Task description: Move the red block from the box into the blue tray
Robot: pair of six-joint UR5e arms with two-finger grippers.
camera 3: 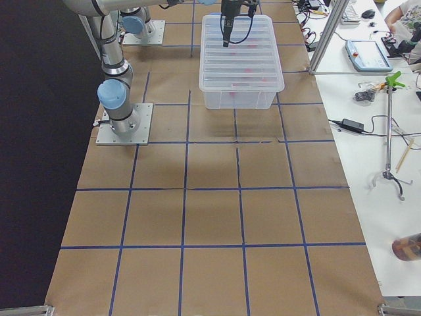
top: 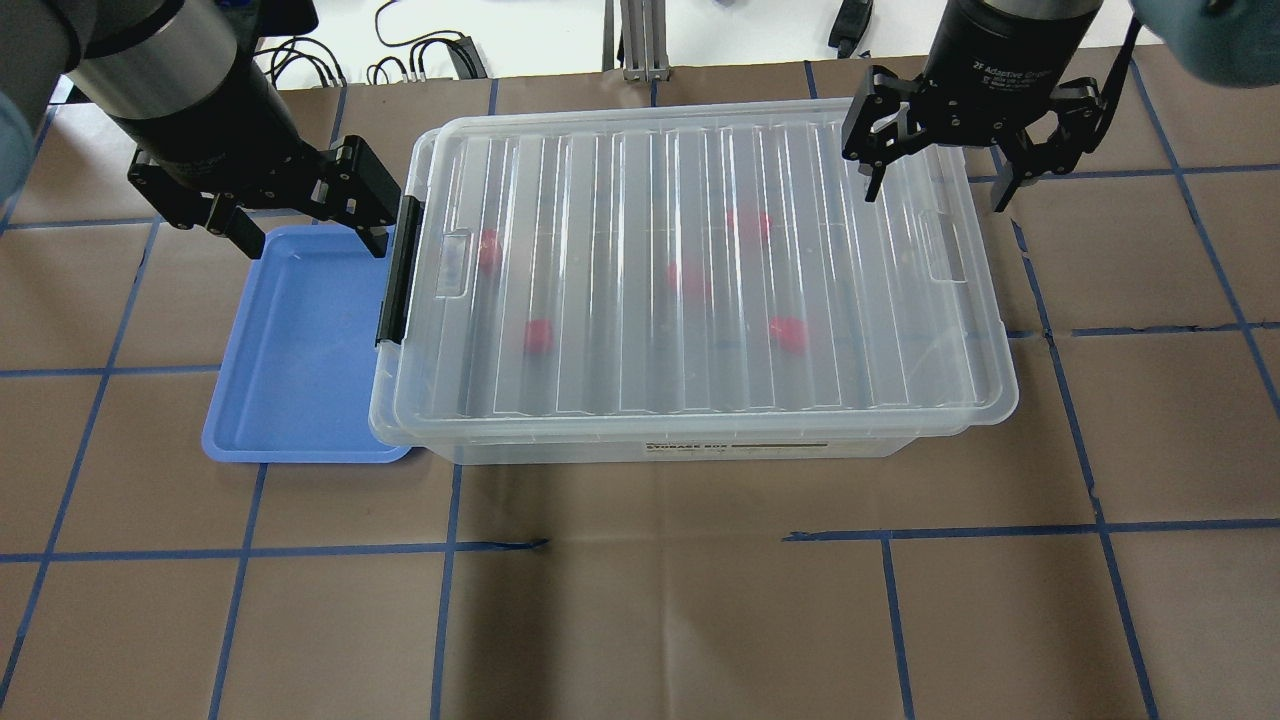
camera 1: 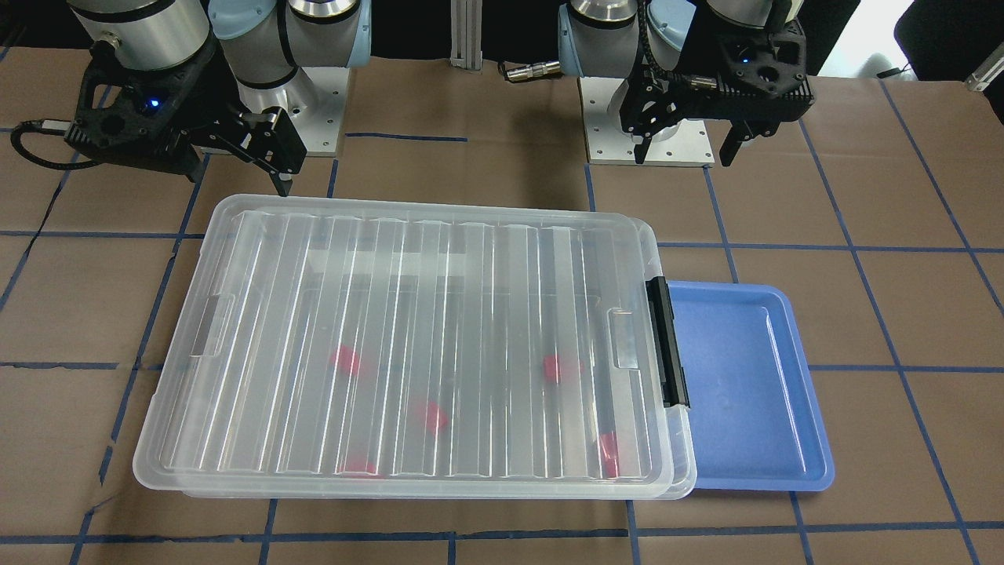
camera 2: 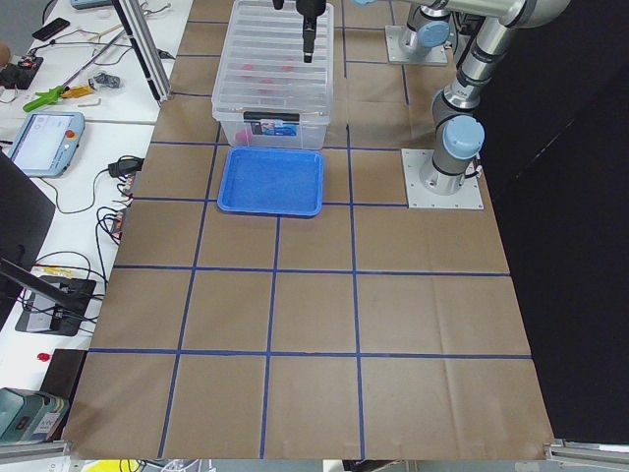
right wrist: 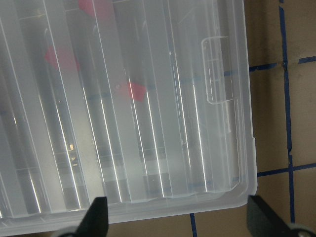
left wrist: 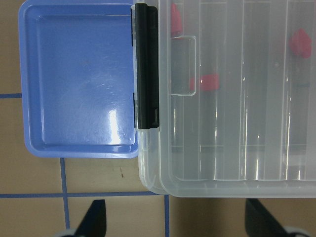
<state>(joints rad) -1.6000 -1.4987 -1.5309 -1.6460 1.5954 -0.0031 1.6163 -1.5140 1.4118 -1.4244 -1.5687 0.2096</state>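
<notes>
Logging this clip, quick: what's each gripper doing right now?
Left gripper: open, empty.
Right gripper: open, empty.

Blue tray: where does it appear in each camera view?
Exterior front-facing: blue tray, right of centre.
Overhead: left side.
Exterior left: upper middle.
Exterior right: not visible.
Left wrist: upper left.
Right wrist: not in it.
Shared landmark: the black latch of the box, next to the blue tray.

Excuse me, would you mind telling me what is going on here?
Neither hand holds anything. The box has its lid on, with red blocks inside. The blue tray lies empty beside the latch. The left hand hangs open near the latch; the right hand hangs open over the box's other end.
</notes>
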